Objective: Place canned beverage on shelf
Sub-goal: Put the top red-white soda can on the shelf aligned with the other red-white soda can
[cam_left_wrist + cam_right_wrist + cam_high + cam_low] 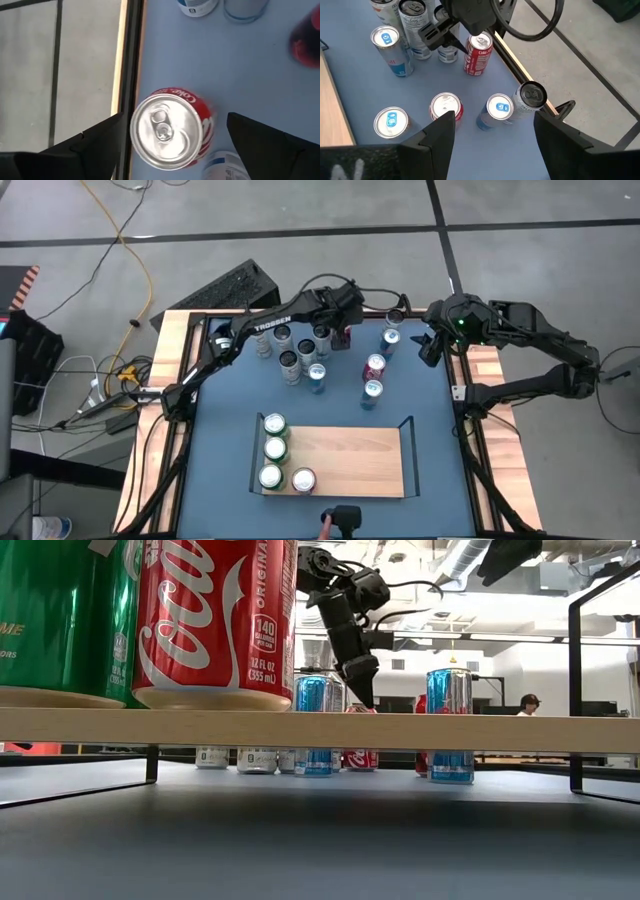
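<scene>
— See the left gripper (451,31)? It's hanging right over the Coke can (170,131), near the back edge of the table (230,395), fingers (95,142) spread apart with the can top between them and nothing gripped

— And the can's standing upright on the blue top, not on the shelf (345,460) yet. The shelf's well away from that gripper, up at the front, with four cans (272,450) already bunched at one end of it

— Right. What worries me is how crowded it is around the gripper. There's a silver can (225,167) just beside the Coke, and a cluster of others (295,350) close by. If a finger comes down on the neighbour's rim instead of into the gap, I'd guess something tips

— Or it grabs off-centre. The can sits nearer one finger than the other, so closing could shove it sideways towards the table's edge strip before it clamps

— And the right gripper (432,345)?

— Parked off to the far side, jaws apart, holding nothing, above its own few cans (445,107). Well clear of the left one, so no clash there that I can see

— Then the long carry to the shelf: a loose pinch and the can could slip
</scene>
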